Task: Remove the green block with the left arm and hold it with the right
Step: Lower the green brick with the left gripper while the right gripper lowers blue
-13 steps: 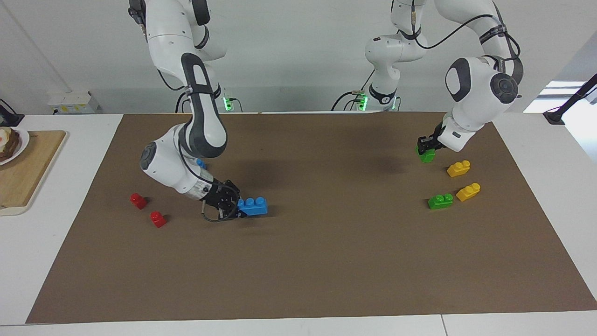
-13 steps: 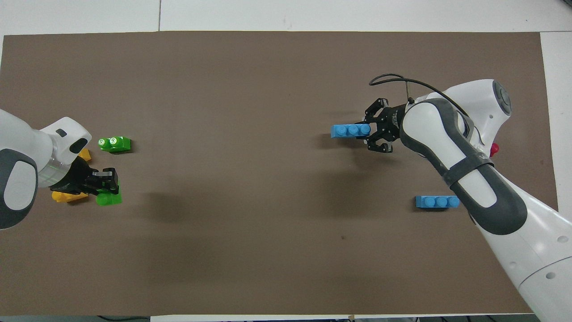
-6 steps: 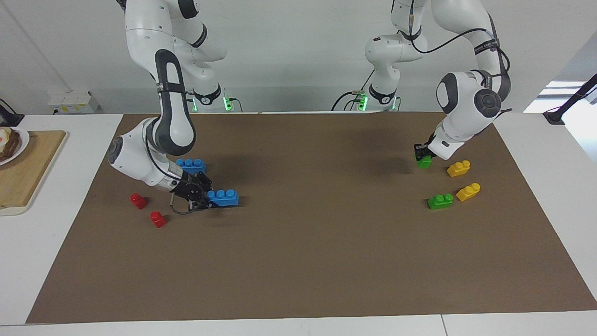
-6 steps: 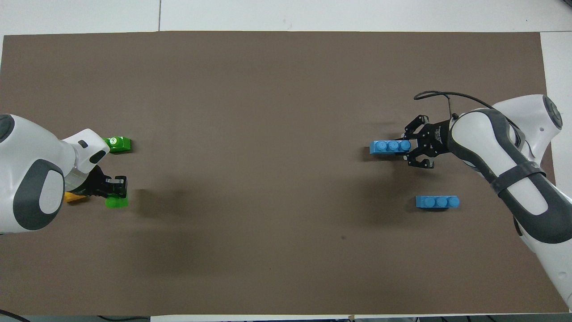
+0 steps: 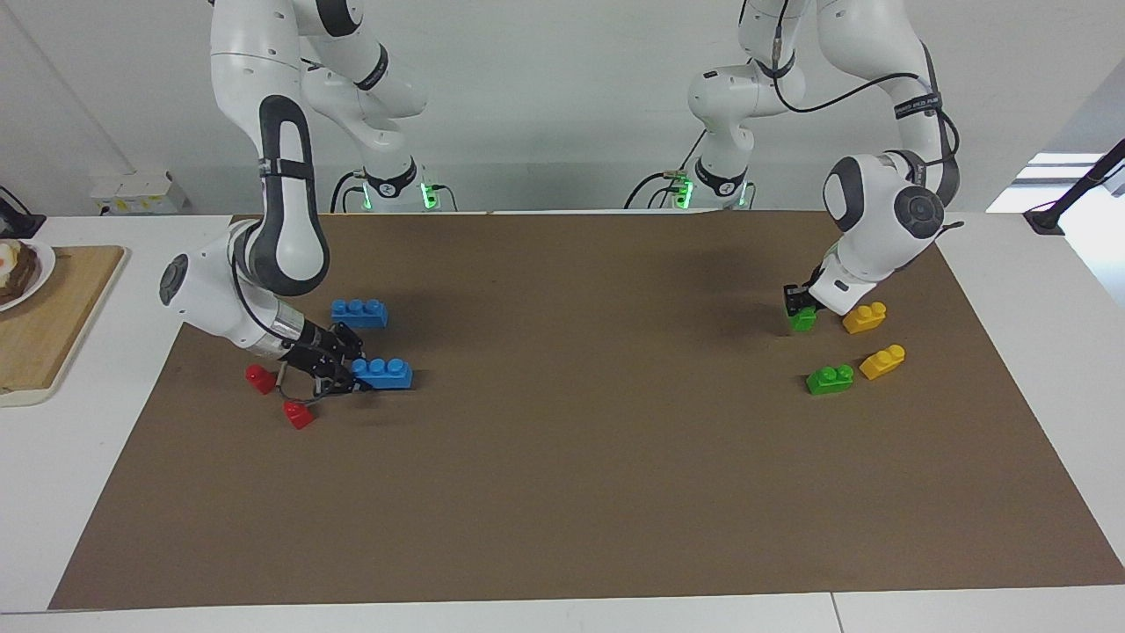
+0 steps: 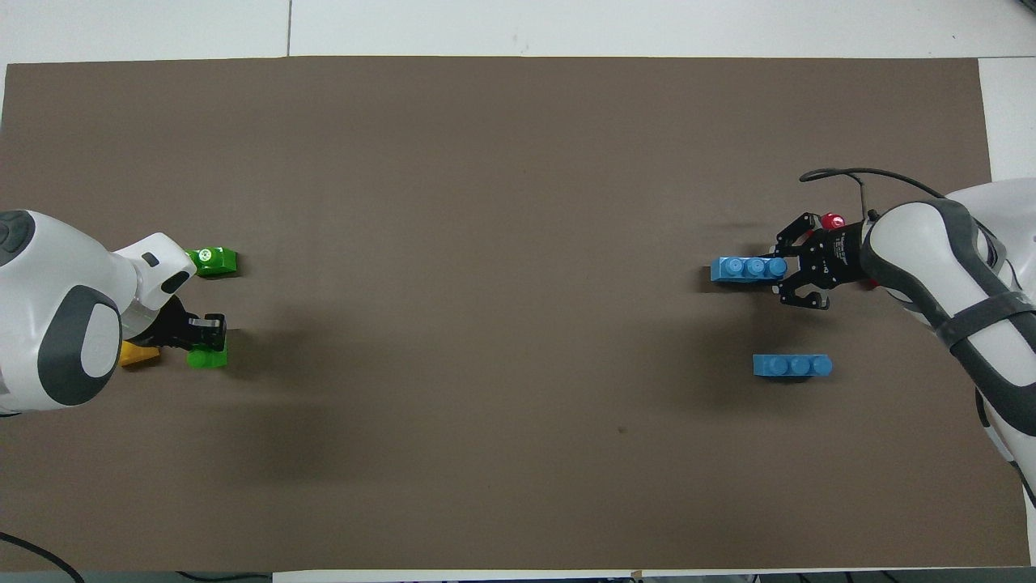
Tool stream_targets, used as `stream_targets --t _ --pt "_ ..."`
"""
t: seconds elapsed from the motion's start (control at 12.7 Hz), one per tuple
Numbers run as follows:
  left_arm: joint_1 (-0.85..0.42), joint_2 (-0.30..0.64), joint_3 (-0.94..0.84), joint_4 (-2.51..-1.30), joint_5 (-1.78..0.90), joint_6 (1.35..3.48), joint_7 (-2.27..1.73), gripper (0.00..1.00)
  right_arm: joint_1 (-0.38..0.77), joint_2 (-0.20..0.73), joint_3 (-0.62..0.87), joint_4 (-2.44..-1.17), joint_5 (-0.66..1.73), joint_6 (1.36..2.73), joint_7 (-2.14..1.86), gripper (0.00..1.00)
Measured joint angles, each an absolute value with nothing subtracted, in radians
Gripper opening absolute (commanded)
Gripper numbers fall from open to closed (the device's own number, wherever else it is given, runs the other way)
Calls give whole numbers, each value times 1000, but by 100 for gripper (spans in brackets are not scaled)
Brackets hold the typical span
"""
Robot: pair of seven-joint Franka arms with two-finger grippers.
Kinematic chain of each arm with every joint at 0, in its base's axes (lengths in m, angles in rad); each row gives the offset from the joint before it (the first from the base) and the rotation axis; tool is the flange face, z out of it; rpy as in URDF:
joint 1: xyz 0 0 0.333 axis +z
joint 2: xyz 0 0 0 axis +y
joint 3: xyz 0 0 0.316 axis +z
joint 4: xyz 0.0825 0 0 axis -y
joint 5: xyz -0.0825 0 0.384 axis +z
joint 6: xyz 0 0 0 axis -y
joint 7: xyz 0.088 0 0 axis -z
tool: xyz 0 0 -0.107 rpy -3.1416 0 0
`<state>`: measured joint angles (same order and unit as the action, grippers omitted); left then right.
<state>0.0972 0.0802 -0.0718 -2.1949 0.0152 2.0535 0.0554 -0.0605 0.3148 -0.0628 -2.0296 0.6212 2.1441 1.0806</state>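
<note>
My left gripper (image 5: 800, 304) is shut on a small bright green block (image 5: 802, 319) and holds it low over the brown mat (image 5: 598, 457), beside a yellow brick (image 5: 864, 317). In the overhead view this gripper (image 6: 205, 334) covers part of the block (image 6: 207, 357). A second green block (image 5: 830, 379) lies on the mat farther from the robots; the left arm half covers it in the overhead view (image 6: 215, 261). My right gripper (image 5: 349, 373) is shut on the end of a blue three-stud brick (image 5: 384, 374), low over the mat at the right arm's end, also in the overhead view (image 6: 749, 269).
Another blue brick (image 5: 359, 312) lies nearer to the robots than the held one. Two red blocks (image 5: 260, 378) (image 5: 298, 413) sit by the right gripper. A second yellow brick (image 5: 882, 361) lies beside the loose green block. A wooden board (image 5: 53, 325) lies off the mat.
My right gripper has carried the blue brick toward the right arm's end of the table, close to the red blocks. My left gripper has sunk a little with the green block.
</note>
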Motion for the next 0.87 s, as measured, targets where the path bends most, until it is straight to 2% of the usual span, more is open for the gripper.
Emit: stream_targets --t 0.32,0.39,0.47,0.71,0.79,0.87 --pt "100 99 -79 -2229 16 2106 61 0 -59 312 -60 -2068 619 2178 972 0" --pt "100 96 -79 -2233 16 2111 61 22 -57 306 -58 -2077 618 2190 965 0" --pt "100 95 -79 -2235 16 2113 61 99 -55 301 -57 -2086 618 2203 957 0" --pt "100 96 -79 -2238 16 2117 61 100 -54 294 -55 -2098 618 2219 921 0" --pt "100 95 -79 -2232 16 2114 61 100 -54 294 -55 -2099 618 2219 914 3" --pt "100 94 -79 -2217 16 2105 61 100 -54 293 -55 -2099 618 2219 906 56"
